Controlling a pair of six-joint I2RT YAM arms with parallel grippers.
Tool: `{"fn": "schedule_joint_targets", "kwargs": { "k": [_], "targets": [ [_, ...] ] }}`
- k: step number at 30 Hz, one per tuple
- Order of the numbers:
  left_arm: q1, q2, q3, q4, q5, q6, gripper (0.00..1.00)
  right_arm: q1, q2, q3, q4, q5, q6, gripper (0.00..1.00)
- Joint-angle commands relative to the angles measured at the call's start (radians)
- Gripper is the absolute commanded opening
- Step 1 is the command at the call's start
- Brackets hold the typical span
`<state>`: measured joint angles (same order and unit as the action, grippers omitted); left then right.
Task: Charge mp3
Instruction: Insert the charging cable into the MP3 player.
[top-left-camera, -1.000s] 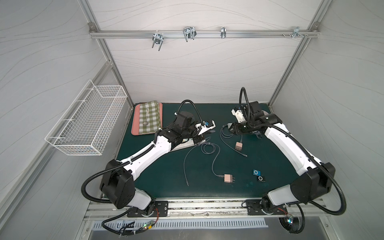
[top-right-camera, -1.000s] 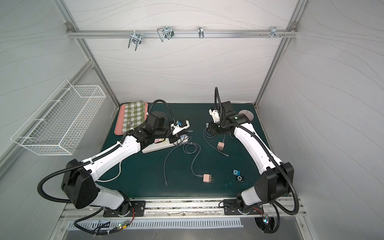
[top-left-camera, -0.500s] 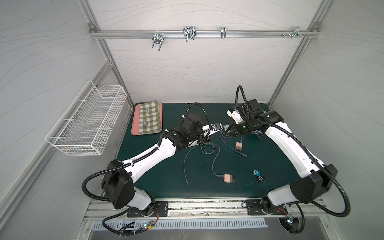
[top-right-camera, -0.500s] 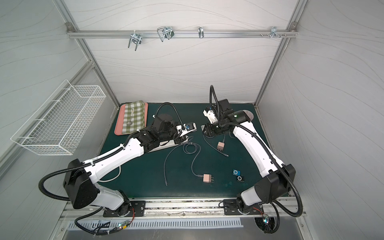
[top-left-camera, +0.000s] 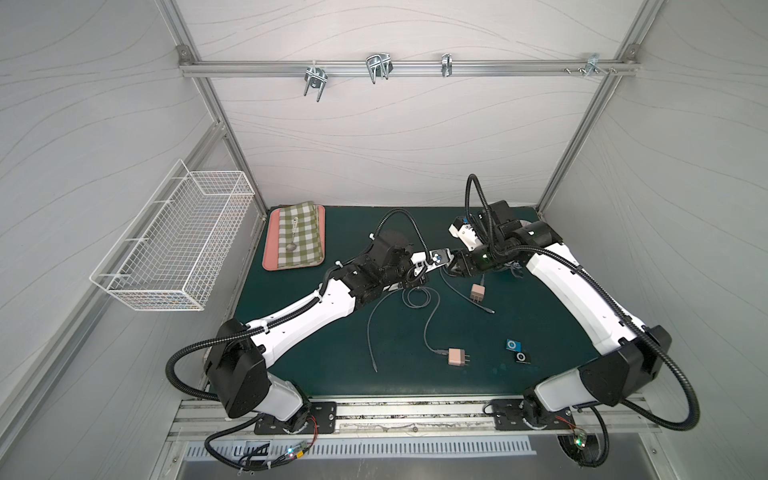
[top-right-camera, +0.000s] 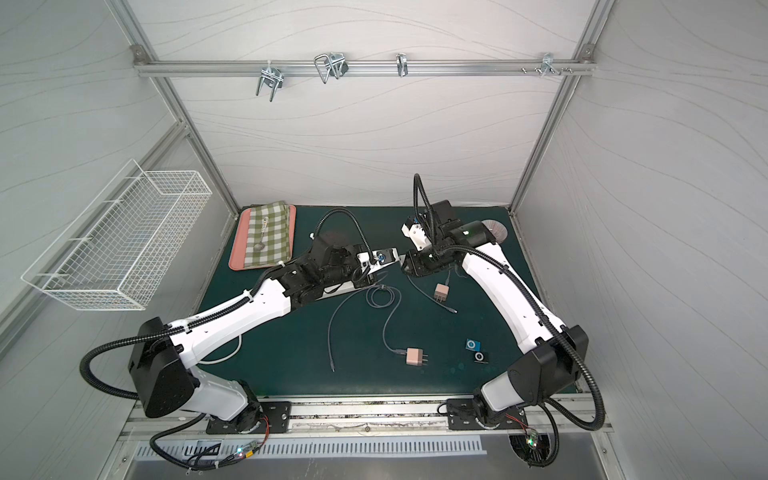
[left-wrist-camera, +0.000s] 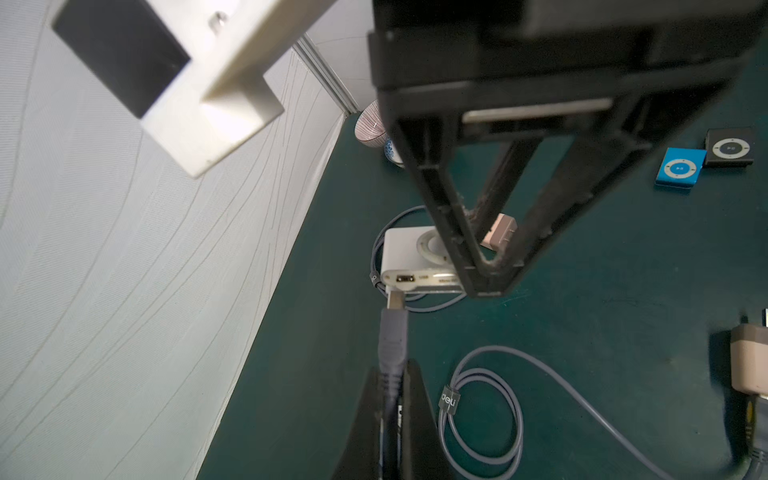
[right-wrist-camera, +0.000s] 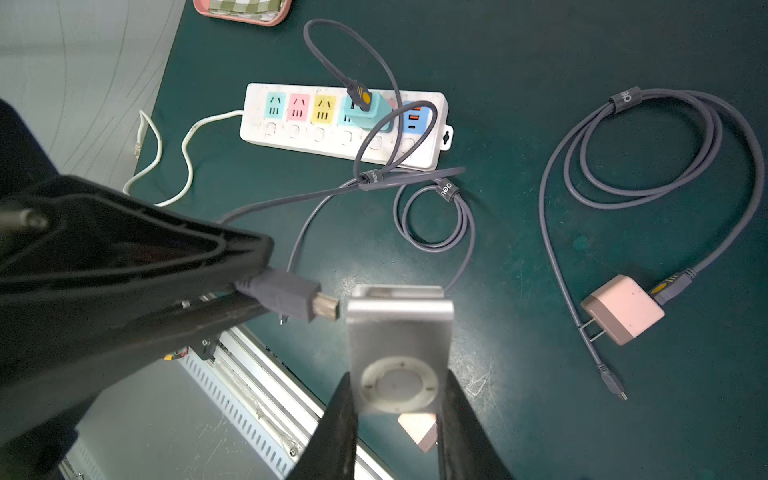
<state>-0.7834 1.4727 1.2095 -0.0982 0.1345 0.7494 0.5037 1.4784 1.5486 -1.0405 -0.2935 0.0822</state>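
Silver mp3 player (right-wrist-camera: 399, 332) pinched in right tool (right-wrist-camera: 398, 386), off the surface (right-wrist-camera: 519, 257). Left tool (right-wrist-camera: 257, 282) clamps grey USB plug (right-wrist-camera: 286, 297), tip just beside the player's port (left-wrist-camera: 405, 277), not seated. Insertion step, I judge: align, push straight in. Beyond, power strip (right-wrist-camera: 291, 137) holds a teal adapter (right-wrist-camera: 374, 118).

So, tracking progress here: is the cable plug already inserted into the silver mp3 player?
No: in the left wrist view the plug sits just outside the silver mp3 player, whose port shows empty.
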Motion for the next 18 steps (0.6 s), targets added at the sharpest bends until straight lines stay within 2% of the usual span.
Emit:
{"fn": "schedule_joint_targets", "kwargs": {
  "k": [1, 11, 18],
  "targets": [
    [-0.008, 0.011, 0.051, 0.055, 0.001, 0.020, 0.00, 0.010, 0.011, -0.002, -0.015, -0.015, -0.004, 0.25],
    [-0.017, 0.020, 0.048, 0.051, -0.007, 0.021, 0.00, 0.016, 0.008, 0.001, -0.006, -0.018, 0.001, 0.25],
    [-0.023, 0.029, 0.059, 0.054, -0.041, 0.025, 0.00, 0.065, 0.018, 0.014, -0.022, 0.034, -0.004, 0.25]
  ]
}}
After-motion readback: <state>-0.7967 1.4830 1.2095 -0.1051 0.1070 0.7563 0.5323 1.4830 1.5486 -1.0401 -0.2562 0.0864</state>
